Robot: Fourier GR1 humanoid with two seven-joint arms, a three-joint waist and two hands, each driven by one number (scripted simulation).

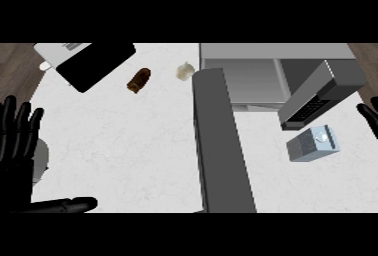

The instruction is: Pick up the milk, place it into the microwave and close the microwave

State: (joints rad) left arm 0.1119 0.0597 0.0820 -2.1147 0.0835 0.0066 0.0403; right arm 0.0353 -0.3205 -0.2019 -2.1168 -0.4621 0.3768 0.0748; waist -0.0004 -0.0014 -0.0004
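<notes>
Plainly the one microwave (247, 80) stands open, its door (225, 150) swung out toward the robot, while the single milk carton (313, 144) sits outside it on the counter (125, 140), just right of the door. It seems upright (long axis leaning toward the view's upper right, cap on top). Left hand (18, 145) and right hand (369, 114) rest at the edges, fingers straight, empty.

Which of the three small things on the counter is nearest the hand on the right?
The grey milk carton, near the right hand; the brown lump and pale lump lie left of the long grey panel.
</notes>
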